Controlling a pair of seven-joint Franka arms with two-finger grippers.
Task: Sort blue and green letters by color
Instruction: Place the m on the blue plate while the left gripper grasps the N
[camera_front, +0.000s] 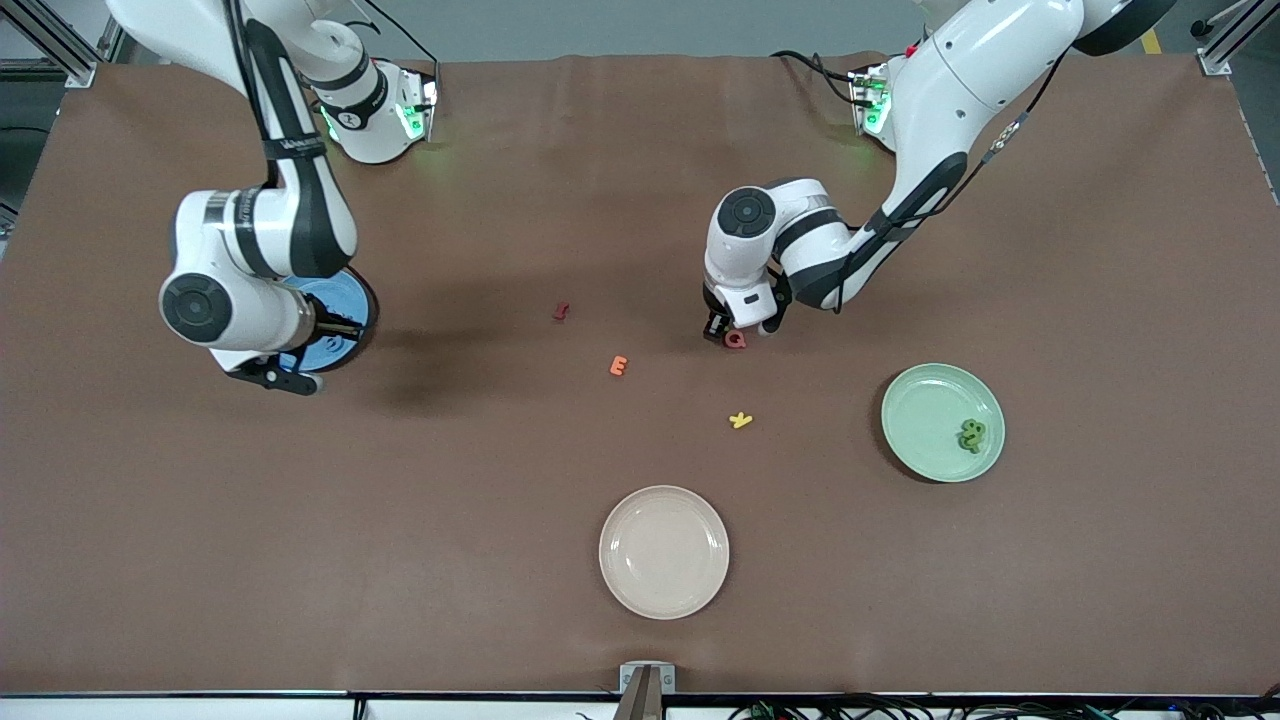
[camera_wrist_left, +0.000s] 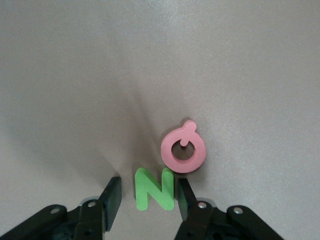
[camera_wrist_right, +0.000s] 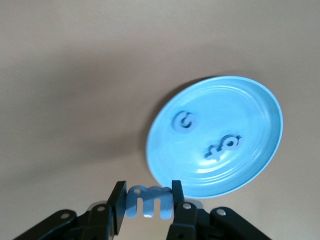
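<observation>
A green letter N (camera_wrist_left: 156, 189) lies flat on the table, touching a pink letter Q (camera_wrist_left: 183, 149). My left gripper (camera_wrist_left: 149, 186) is down at the table around the N. One finger (camera_wrist_left: 184, 196) touches the N and the other stands a little apart, so the gripper is open. In the front view that gripper (camera_front: 720, 330) sits beside the Q (camera_front: 736, 340). My right gripper (camera_wrist_right: 147, 192) is shut on a blue letter M (camera_wrist_right: 150, 201), over the rim of the blue plate (camera_wrist_right: 250, 115). Two blue letters (camera_wrist_right: 184, 121) lie in that plate. Green letters (camera_front: 972, 435) lie in the pale green plate (camera_front: 925, 400).
A red letter (camera_front: 561, 311), an orange E (camera_front: 619, 366) and a yellow letter (camera_front: 740, 420) lie in the middle of the table. A beige plate (camera_front: 664, 552) stands nearer to the front camera. The blue plate (camera_front: 350, 290) is at the right arm's end of the table.
</observation>
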